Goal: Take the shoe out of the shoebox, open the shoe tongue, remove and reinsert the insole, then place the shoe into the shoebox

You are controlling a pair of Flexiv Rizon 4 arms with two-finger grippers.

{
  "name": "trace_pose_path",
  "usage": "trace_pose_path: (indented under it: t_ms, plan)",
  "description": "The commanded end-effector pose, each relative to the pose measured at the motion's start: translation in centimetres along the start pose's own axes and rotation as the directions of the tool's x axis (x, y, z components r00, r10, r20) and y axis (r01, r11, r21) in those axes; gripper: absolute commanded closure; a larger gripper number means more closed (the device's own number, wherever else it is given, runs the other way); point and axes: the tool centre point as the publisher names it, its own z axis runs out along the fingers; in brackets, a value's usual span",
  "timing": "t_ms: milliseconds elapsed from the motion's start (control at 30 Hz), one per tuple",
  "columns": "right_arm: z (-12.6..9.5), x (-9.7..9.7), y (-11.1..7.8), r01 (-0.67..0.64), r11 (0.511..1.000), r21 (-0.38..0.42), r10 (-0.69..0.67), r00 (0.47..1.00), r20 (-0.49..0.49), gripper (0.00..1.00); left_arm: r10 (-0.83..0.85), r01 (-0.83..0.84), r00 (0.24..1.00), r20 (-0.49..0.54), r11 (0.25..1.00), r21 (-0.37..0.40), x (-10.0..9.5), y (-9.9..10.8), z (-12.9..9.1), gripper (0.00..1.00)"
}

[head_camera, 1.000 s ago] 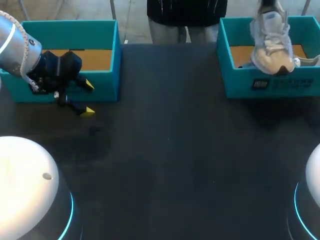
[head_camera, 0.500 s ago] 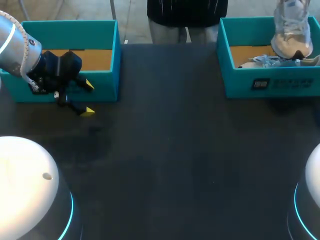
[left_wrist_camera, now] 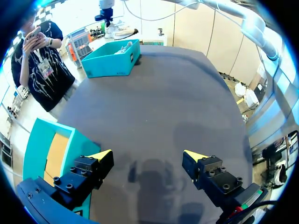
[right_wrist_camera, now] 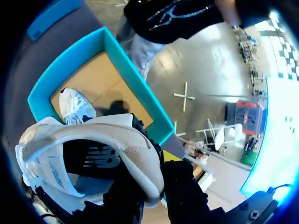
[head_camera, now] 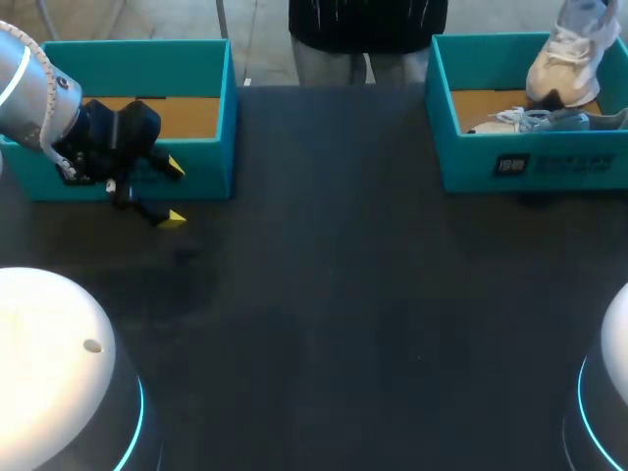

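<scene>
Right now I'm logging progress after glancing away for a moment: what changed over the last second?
The shoe, gripped by the right gripper, moved from above the front wall of the right shoebox toward its far right corner and tilted. The second shoe inside that box, the left shoebox and the open left gripper stayed put.

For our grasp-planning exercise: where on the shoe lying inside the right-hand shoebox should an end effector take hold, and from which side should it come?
Probably across the laced midfoot of the lying shoe, coming straight down from above: the shoebox walls block every side, and its laces show facing up. The other shoe, hanging over the box, would need to clear first.
</scene>
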Motion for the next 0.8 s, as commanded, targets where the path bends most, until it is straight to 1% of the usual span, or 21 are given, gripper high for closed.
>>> trace_pose_path:
  t_ms: [33,100,133,200,233,300,333,367,433,467,533,567,633,733,800]
  plan:
    - [-0.4,0.1,-0.6,-0.279,0.958,0.068,0.280,0.960,-0.004,1.00,0.000,0.000,1.000,0.001,1.000,-0.002,0.0,0.0,0.0,0.00]
    - [-0.3,0.2,-1.1,-0.359,0.930,0.077,0.361,0.933,-0.004,1.00,0.000,0.000,1.000,0.001,1.000,-0.002,0.0,0.0,0.0,0.00]
    - [-0.2,0.3,-1.4,-0.402,0.910,0.098,0.404,0.915,0.001,1.00,0.000,0.000,1.000,0.001,1.000,-0.002,0.0,0.0,0.0,0.00]
    - [-0.1,0.4,-1.8,-0.455,0.885,0.099,0.457,0.889,0.000,1.00,0.000,0.000,1.000,0.001,1.000,-0.002,0.0,0.0,0.0,0.00]
    - [-0.2,0.6,-2.0,-0.499,0.859,0.112,0.501,0.865,0.011,1.00,0.000,0.000,1.000,0.001,1.000,-0.002,0.0,0.0,0.0,0.00]
    - [-0.2,0.8,-2.2,-0.535,0.836,0.121,0.537,0.843,0.019,1.00,0.000,0.000,1.000,0.001,1.000,-0.002,0.0,0.0,0.0,0.00]
    - [-0.2,0.9,-2.5,-0.580,0.806,0.122,0.580,0.814,0.034,1.00,0.000,0.000,1.000,0.001,1.000,-0.002,0.0,0.0,0.0,0.00]
    - [-0.2,1.0,-2.7,-0.591,0.796,0.131,0.592,0.805,0.037,1.00,0.000,0.000,1.000,0.001,1.000,-0.002,0.0,0.0,0.0,0.00]
    - [-0.1,1.1,-3.4,-0.659,0.738,0.148,0.659,0.750,0.054,1.00,0.000,0.000,1.000,0.001,1.000,-0.002,0.0,0.0,0.0,0.00]
    - [-0.1,1.2,-3.6,-0.673,0.720,0.170,0.673,0.737,0.064,1.00,0.000,0.000,1.000,0.001,1.000,-0.002,0.0,0.0,0.0,0.00]
    - [0.1,1.3,-4.5,-0.725,0.663,0.187,0.727,0.683,0.072,1.00,0.000,0.000,1.000,0.001,1.000,-0.002,0.0,0.0,0.0,0.00]
    - [0.2,1.4,-4.8,-0.738,0.642,0.209,0.741,0.667,0.081,1.00,0.000,0.000,1.000,0.001,1.000,-0.002,0.0,0.0,0.0,0.00]
    - [0.3,1.6,-5.6,-0.775,0.591,0.223,0.782,0.618,0.079,1.00,0.000,0.000,1.000,0.001,1.000,-0.002,0.0,0.0,0.0,0.00]
    - [0.3,1.9,-6.2,-0.801,0.544,0.250,0.811,0.578,0.086,1.00,0.000,0.000,1.000,0.001,1.000,-0.002,0.0,0.0,0.0,0.00]
    - [0.4,2.0,-6.7,-0.823,0.500,0.271,0.837,0.539,0.092,1.00,0.000,0.000,1.000,0.001,1.000,-0.002,0.0,0.0,0.0,0.00]
